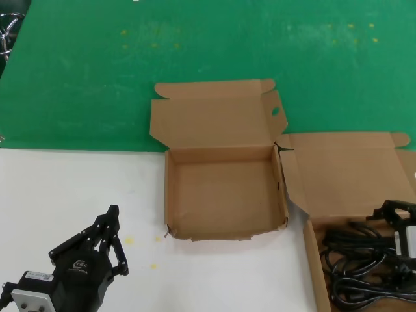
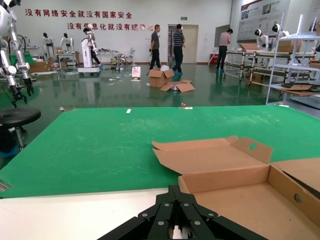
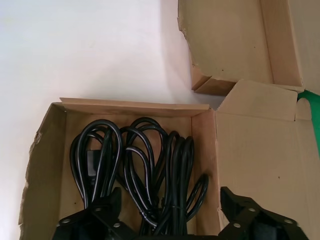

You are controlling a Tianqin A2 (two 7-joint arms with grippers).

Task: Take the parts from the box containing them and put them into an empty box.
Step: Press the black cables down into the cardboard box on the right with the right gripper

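Note:
The empty box (image 1: pixel 224 195) stands open at the middle, its lid laid back with an oval hole in the side flap (image 1: pixel 275 110); it also shows in the left wrist view (image 2: pixel 240 192) and in the right wrist view (image 3: pixel 225 45). The box containing the parts (image 1: pixel 315 260) sits at the front right with its lid (image 1: pixel 351 172) open. Black looped power cords (image 1: pixel 364 266) lie inside it (image 3: pixel 140 160). My right gripper (image 1: pixel 394 209) hovers just above the cords, open and empty (image 3: pixel 170 202). My left gripper (image 1: pixel 112 214) is shut and empty over the white table at the front left (image 2: pixel 173 190).
A green mat (image 1: pixel 208 52) covers the far half of the table and white tabletop (image 1: pixel 65 195) the near half. The two boxes touch at their adjoining corners. In the left wrist view, people and other robots stand far off in the hall.

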